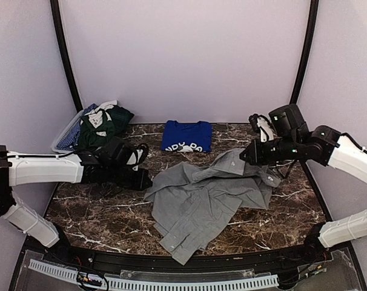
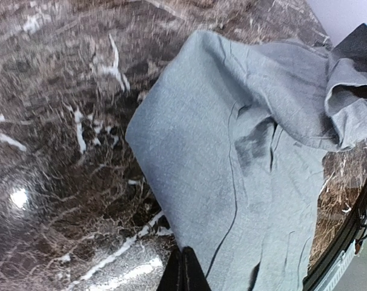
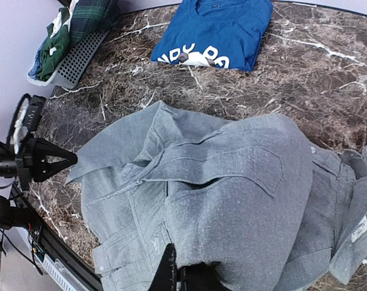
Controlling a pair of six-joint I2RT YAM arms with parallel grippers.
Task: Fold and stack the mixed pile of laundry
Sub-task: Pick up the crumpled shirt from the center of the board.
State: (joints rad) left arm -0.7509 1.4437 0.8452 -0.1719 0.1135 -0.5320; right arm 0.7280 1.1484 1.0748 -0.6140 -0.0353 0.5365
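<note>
So, what lies under you?

A dark marble tabletop. Spread across its middle is the light-grey collared shirt, rumpled, with one sleeve trailing toward the near edge.

And the rest of the laundry?

The royal-blue T-shirt lies folded at the far edge, white print up, apart from the grey one. In the far left corner the mesh basket holds the dark-green and plaid pieces, heaped above its rim.

Where are your arms?

My left arm reaches in low from the left, to the shirt's left edge. My right arm comes across from the right, to the shirt's far right part.

And the jaws?

My left jaws are together, pinching the cloth's edge a little above the tabletop. My right jaws are together too, clamped on a fold of the same shirt near its collar, with the cloth bulging up around them.
</note>
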